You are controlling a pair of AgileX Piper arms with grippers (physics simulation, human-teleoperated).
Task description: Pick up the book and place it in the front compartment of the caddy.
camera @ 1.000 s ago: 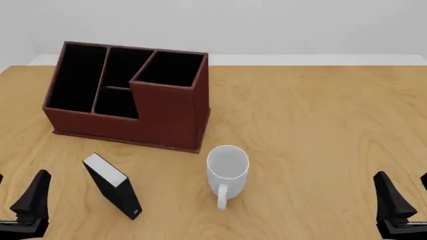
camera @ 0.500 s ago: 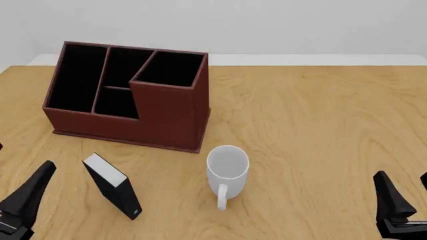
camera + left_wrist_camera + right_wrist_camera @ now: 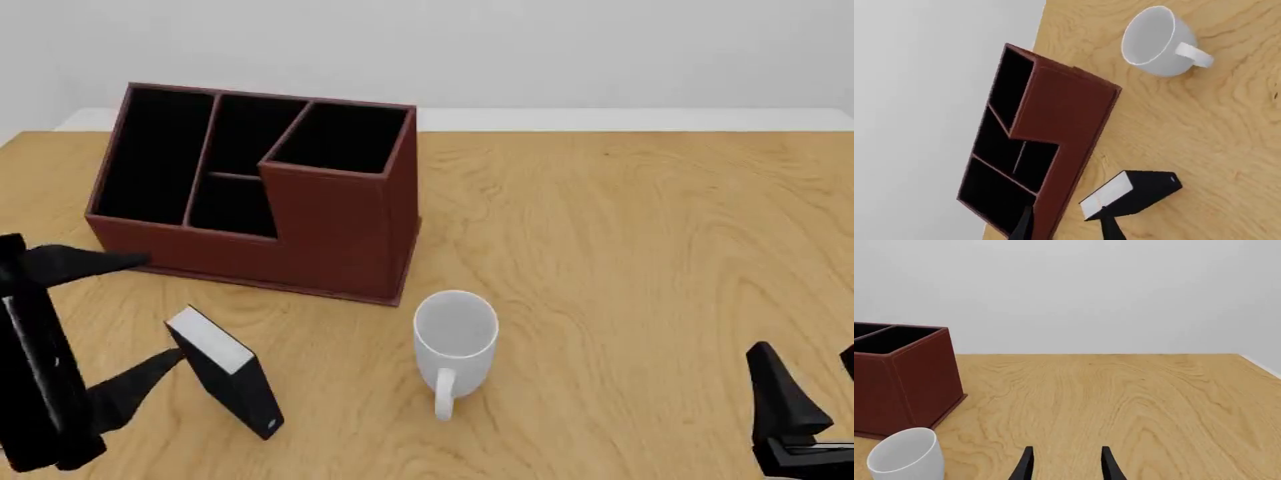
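The black book [image 3: 224, 372] with white page edges stands on edge, tilted, on the wooden table in front of the caddy [image 3: 340, 230]. The caddy is a reddish-brown box with black-lined sections of stepped heights. My left gripper [image 3: 154, 307] hangs open just left of the book, its fingers one above the other and apart from it. The left wrist view shows the book [image 3: 1131, 194] beyond the open left gripper [image 3: 1066, 230], beside the caddy [image 3: 1061, 115]. My right gripper [image 3: 814, 385] stands open and empty at the near right, also seen in the right wrist view [image 3: 1067, 465].
A white mug [image 3: 455, 335] stands upright right of the book, handle toward me, near the caddy's front corner. It also shows in the wrist views [image 3: 1157, 42] [image 3: 907, 457]. Bare wooden table [image 3: 641, 250] stretches to the right.
My left gripper has risen and rolled so its fingers are stacked, and it has moved in toward the book's left side. The right gripper, book and mug have not moved.
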